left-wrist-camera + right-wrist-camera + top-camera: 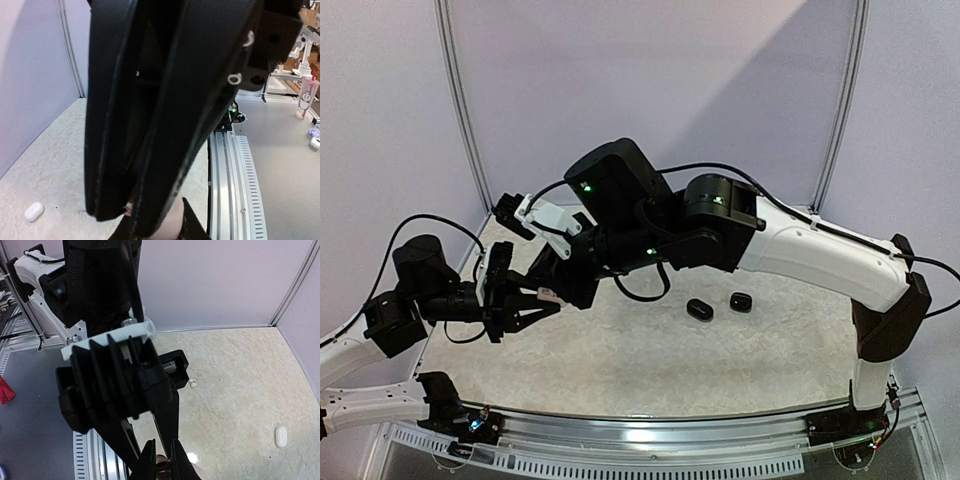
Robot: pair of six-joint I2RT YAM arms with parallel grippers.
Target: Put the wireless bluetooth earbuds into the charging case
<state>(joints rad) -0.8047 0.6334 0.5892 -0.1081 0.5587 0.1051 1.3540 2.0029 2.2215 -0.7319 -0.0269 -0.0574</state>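
My left claw clenched on small pale piece above worktop's left edge. My right claw tips at same piece; whether clenched, cannot tell.

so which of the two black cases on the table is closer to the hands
The left black case, lower in the overhead view; the right black case sits beside it, farther away.

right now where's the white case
The white case lies on the table, lower right in the right wrist view and lower left in the left wrist view, near the purple wall, nothing beside it.
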